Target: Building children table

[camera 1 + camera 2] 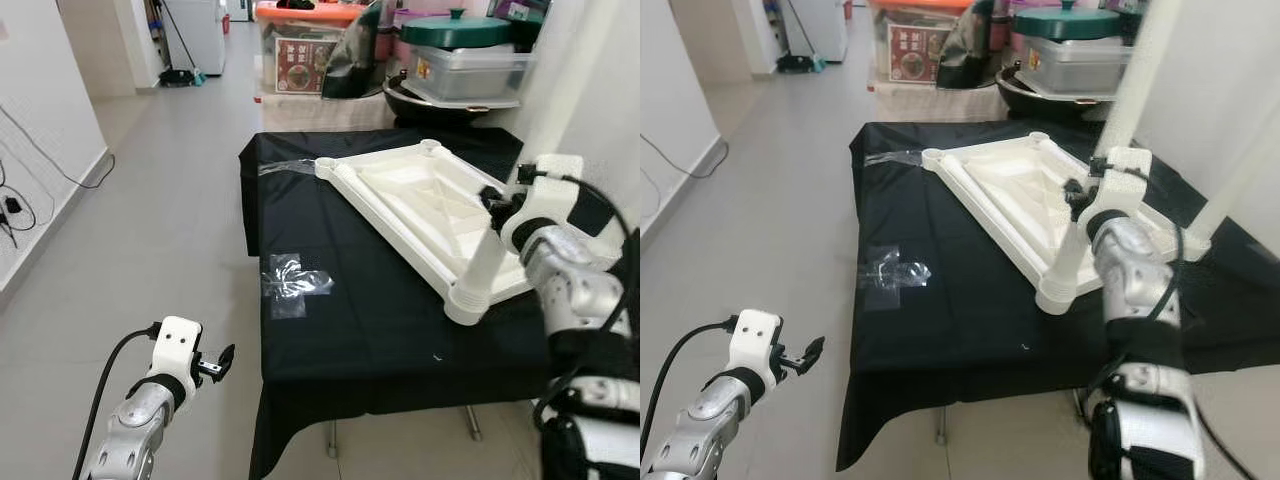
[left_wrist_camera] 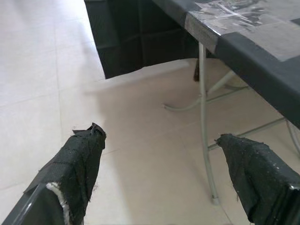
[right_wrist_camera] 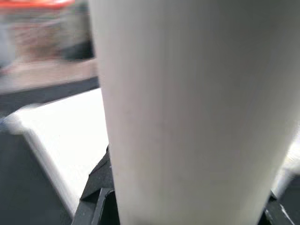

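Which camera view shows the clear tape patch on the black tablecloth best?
The left eye view: the tape patch lies whole and unobstructed. The right eye view shows it smaller; the left wrist view catches it edge-on at the table's rim.

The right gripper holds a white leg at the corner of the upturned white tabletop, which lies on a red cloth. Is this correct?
Not entirely. In the left eye view the cloth is black, not red. The rest holds: the right gripper grips the white leg at the corner of the upturned tabletop.

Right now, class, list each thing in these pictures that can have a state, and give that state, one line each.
White tabletop: upside down on the black cloth.
Table leg: standing in the near corner socket, slightly tilted.
Right claw: shut on the table leg.
Left claw: open, holding nothing, over the floor beside the table.
Green pot lid: on a clear plastic box.
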Robot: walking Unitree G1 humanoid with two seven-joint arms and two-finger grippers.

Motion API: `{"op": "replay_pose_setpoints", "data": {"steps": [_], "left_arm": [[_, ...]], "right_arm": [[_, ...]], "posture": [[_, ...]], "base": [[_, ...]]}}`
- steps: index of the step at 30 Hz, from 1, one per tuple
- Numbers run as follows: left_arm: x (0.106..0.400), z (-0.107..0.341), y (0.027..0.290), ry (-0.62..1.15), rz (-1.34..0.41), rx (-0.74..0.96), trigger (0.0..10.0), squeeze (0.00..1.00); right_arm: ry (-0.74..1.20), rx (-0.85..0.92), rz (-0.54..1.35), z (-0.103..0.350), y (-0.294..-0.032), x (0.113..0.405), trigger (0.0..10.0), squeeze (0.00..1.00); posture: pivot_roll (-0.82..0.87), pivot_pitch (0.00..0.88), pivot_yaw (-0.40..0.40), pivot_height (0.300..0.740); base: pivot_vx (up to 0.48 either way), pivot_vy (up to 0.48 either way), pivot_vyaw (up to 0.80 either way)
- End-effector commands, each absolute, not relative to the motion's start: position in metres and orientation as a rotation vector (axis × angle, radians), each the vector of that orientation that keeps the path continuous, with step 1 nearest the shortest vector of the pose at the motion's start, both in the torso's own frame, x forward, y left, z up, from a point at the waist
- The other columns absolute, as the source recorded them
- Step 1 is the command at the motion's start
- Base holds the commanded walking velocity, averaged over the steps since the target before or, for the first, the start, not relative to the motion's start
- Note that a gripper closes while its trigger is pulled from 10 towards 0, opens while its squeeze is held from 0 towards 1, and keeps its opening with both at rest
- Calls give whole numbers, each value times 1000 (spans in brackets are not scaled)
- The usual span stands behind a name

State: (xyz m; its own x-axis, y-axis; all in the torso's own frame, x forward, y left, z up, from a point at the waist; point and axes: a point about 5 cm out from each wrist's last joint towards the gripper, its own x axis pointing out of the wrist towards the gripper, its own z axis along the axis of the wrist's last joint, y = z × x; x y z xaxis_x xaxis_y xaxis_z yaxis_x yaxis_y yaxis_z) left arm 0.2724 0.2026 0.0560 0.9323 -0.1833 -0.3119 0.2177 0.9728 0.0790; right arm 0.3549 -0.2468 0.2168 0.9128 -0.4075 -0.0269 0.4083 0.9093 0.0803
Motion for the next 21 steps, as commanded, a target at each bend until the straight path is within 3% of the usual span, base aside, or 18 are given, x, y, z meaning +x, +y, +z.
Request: {"op": "replay_pose_setpoints", "data": {"steps": [1,3,4,5,6,7,10,14,15,16,17,18,19,21], "left_arm": [[271,54,203,316,-207,129,10000,0],[271,55,203,313,-204,126,10000,0],[271,55,203,313,-204,126,10000,0],[271,55,205,316,-200,129,10000,0],[271,55,205,316,-200,129,10000,0],[271,55,206,318,-196,131,10000,0],[272,55,207,321,-183,131,10000,0],[273,55,206,321,-182,129,10000,0],[272,54,204,322,-182,127,10000,0],[272,52,202,324,-183,123,10000,0],[272,52,202,324,-183,123,10000,0],[271,51,201,327,-186,121,10000,0],[271,50,200,329,-189,120,10000,0],[271,50,199,331,-192,120,10000,0]], "right_arm": [[173,106,-501,183,-250,348,0,0],[193,201,-591,167,-212,340,0,0],[193,201,-591,167,-212,340,0,0],[199,240,-602,168,-187,341,0,0],[199,240,-602,168,-187,341,0,0],[200,261,-603,171,-170,342,0,0],[200,246,-573,179,-155,345,0,0],[207,240,-558,180,-154,346,0,0],[215,234,-533,181,-153,347,2745,0],[206,231,-511,183,-153,347,10000,0],[206,231,-511,183,-153,347,10000,0],[182,239,-494,188,-154,344,10000,659],[153,241,-472,194,-156,342,10000,1000],[133,242,-460,198,-158,341,10000,1000]], "posture": [[-7,0,-72,740],[-4,0,-65,740],[-4,0,-65,740],[-4,0,-70,740],[-4,0,-70,740],[-5,0,-73,740],[-10,0,-83,740],[-10,0,-83,740],[-13,0,-85,740],[-18,0,-81,740],[-18,0,-81,740],[-21,0,-78,740],[-22,0,-77,740],[-22,0,-77,740]], "base": [[0,0,0],[0,0,0],[0,0,0],[0,0,0],[0,0,0],[0,0,0],[0,0,0],[0,0,0],[0,0,0],[0,0,0],[0,0,0],[0,0,0],[0,0,0],[0,0,0]]}}
